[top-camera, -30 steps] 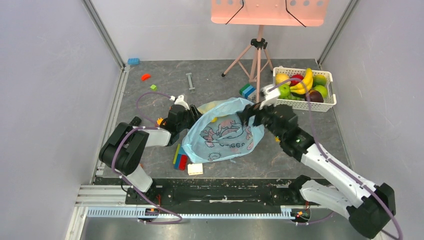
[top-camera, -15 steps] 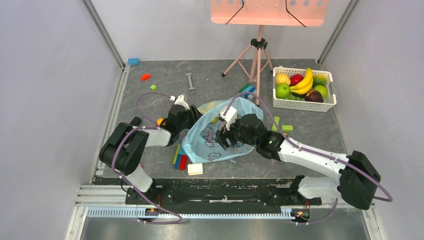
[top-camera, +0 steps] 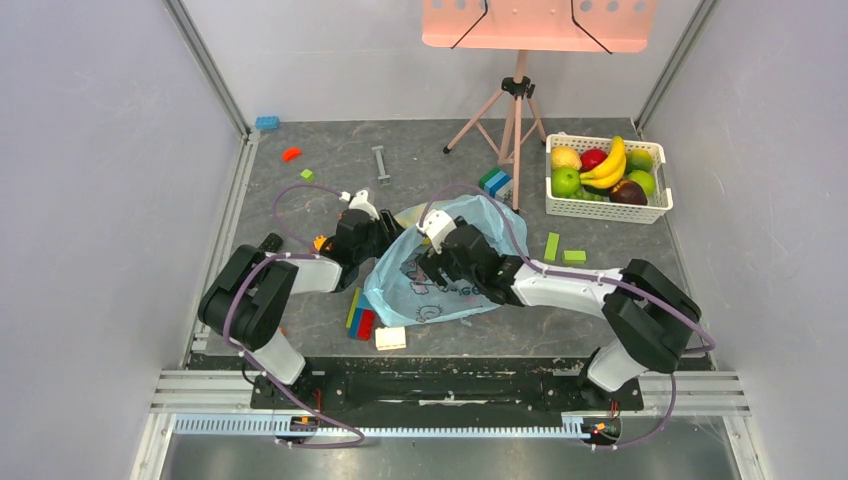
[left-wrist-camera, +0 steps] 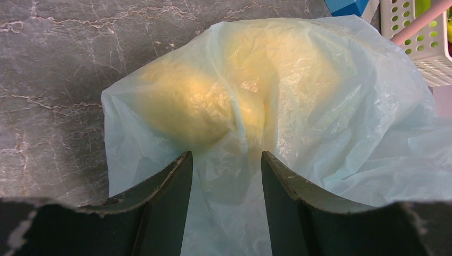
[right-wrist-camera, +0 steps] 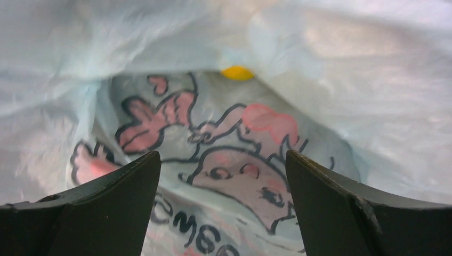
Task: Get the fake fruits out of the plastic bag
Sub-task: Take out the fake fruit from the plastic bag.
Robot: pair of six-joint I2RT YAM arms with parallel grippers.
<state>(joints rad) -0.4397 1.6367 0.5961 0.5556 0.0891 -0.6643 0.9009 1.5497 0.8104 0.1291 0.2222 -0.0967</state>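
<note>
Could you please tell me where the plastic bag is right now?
In the top view the plastic bag lies mid-table between the arms, its left edge at the left end effector, the right end effector over its print.

**Top view:** bright, even, diffuse light. The arms and the tripod (top-camera: 517,88) cast only faint, soft-edged shadows on the dark table (top-camera: 420,165).

**Left wrist view:** sharp focus. The plastic bag (left-wrist-camera: 330,106) carries small glints on its crinkles, and yellow shows through it as a diffuse glow. The left gripper's fingers (left-wrist-camera: 165,202) are underexposed.

**Right wrist view:** soft and blurred, most in the pale upper folds. The printed lines smear, and the right gripper's fingers (right-wrist-camera: 106,208) are nearly black.
</note>
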